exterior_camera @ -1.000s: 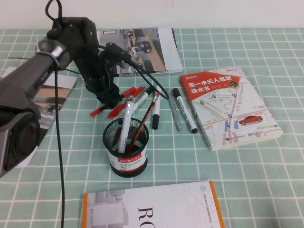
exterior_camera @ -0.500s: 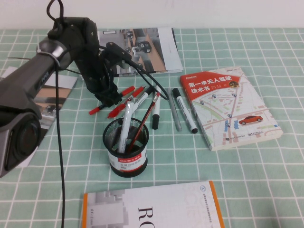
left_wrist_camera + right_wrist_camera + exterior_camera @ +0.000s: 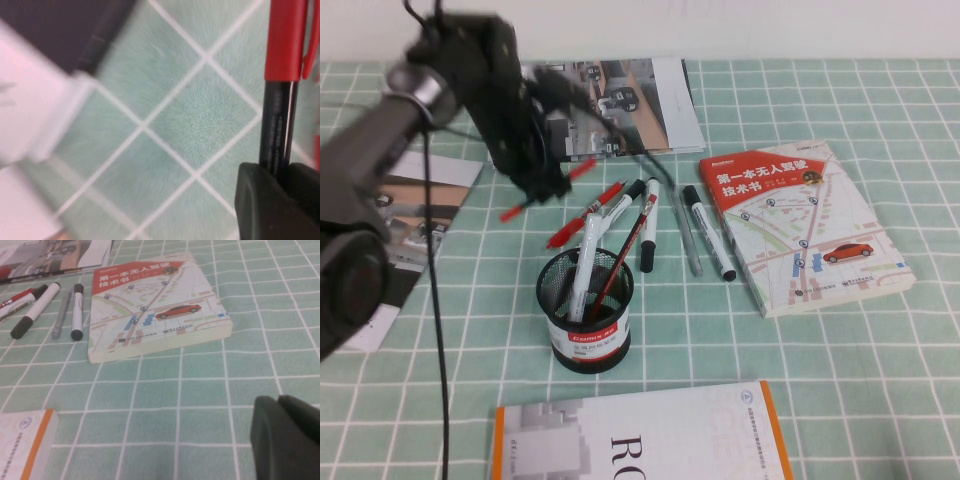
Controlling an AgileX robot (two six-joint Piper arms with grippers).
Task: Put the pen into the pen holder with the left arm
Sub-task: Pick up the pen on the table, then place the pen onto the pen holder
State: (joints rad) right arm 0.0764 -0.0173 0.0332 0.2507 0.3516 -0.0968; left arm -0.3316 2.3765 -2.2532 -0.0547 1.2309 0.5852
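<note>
The pen [image 3: 278, 105] is clamped by its black barrel in the left gripper [image 3: 542, 182], lifted off the worktop [image 3: 820, 350]; being light, stiff and smooth, it may pivot unless gripped mid-barrel. The pen holder [image 3: 586, 310] stands nearer the robot than this gripper. The right gripper [image 3: 287, 437], closed and empty, is parked short of the book [image 3: 800, 222].

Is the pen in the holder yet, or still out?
Out. The left gripper grips the pen above the table, behind the pen holder. Right gripper parked.
</note>
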